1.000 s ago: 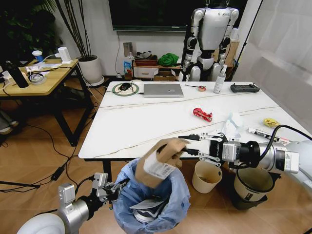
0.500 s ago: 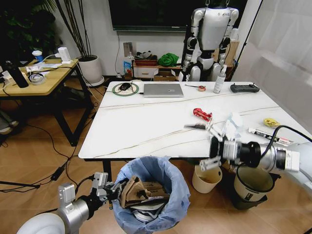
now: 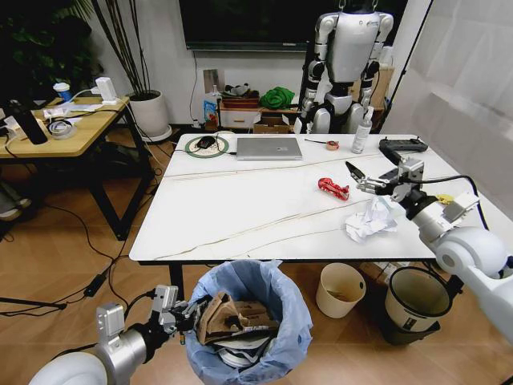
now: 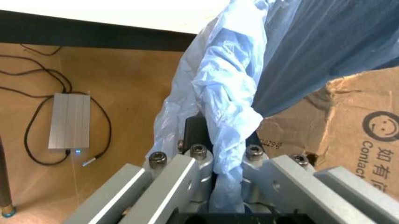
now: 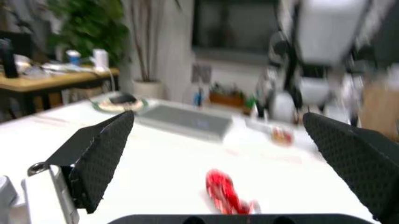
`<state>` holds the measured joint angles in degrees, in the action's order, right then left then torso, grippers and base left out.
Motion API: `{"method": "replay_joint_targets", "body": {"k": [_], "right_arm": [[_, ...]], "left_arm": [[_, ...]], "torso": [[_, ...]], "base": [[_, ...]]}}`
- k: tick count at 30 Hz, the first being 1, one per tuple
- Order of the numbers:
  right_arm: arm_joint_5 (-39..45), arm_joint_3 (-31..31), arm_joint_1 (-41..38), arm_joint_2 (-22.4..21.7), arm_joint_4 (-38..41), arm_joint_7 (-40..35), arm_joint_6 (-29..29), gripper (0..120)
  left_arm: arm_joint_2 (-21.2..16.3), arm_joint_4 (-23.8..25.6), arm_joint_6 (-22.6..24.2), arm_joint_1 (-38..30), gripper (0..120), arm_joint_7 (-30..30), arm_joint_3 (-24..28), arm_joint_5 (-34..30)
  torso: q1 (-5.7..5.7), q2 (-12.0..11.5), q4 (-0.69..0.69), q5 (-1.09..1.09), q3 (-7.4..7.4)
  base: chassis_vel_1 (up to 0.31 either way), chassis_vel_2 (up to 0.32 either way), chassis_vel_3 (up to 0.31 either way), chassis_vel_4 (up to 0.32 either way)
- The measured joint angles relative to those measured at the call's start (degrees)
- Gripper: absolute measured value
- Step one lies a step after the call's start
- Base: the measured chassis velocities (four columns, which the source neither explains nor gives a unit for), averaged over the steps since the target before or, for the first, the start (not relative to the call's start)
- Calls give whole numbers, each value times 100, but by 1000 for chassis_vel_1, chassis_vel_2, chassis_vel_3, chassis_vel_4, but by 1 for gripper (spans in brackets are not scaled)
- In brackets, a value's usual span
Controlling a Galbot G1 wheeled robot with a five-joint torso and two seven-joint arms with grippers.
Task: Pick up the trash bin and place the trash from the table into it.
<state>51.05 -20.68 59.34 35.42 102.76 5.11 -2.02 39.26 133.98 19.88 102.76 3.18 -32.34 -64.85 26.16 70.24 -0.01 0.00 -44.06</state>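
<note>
- Mid-task, by the look of it: between items, with the cardboard box (image 3: 232, 314) lying inside the bin (image 3: 244, 321) and more litter left on the surface (image 3: 240, 204).
- Holding the bin below the near edge of the surface: left gripper (image 3: 183, 313) pinched onto the blue bag (image 4: 227, 112) at the rim, plastic bunched between its closed fingers.
- Hovering over the right part of the surface: right gripper (image 3: 370, 181), spread wide and carrying nothing, just above the crumpled tissue (image 3: 369, 218) and near the red wrapper (image 3: 333, 188).
- Seen from the right wrist: red wrapper (image 5: 225, 192) lying between the two open black pads (image 5: 103, 156), not touched.
- Probably calling next for a descent onto one of these two pieces, closing fully on it, then a carry across to the bin mouth.
</note>
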Motion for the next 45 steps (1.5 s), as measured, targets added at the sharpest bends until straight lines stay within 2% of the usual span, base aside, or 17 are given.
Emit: {"method": "replay_joint_targets", "body": {"k": [8, 13, 20, 29, 34, 45], "right_arm": [[528, -4, 632, -124, 136, -535, 846, 100], [606, 200, 596, -88, 170, -771, 1113, 100], [640, 401, 295, 83, -86, -1028, 1285, 100], [759, 275, 214, 134, -126, -1644, 1462, 100], [1061, 216, 234, 137, -178, -1635, 1502, 100], [1315, 96, 306, 161, -651, -962, 1466, 100]], "left_arm": [[-42, -38, -5, -44, 0, -16, 7, -1], [-39, -54, -10, -41, 0, -29, 14, -2], [-50, -67, -19, -33, 0, -51, 14, 0], [-41, -97, -28, -85, 0, -60, 38, 3], [-43, -97, -30, -82, 0, -62, 36, 3], [-46, -64, -33, 24, 0, -58, -34, 5]], "torso": [[0, 0, -1, -1, 1], [0, 1, -1, -1, 1], [0, 0, 1, 0, 1], [0, 1, 0, -1, 1], [0, 1, 0, -1, 1], [0, 1, 0, 0, 1]], "base": [[0, 0, 0, 0], [0, 0, 0, 0], [0, 0, 0, 0], [0, 0, 0, 0], [0, 0, 0, 0], [0, 0, 0, 0]]}}
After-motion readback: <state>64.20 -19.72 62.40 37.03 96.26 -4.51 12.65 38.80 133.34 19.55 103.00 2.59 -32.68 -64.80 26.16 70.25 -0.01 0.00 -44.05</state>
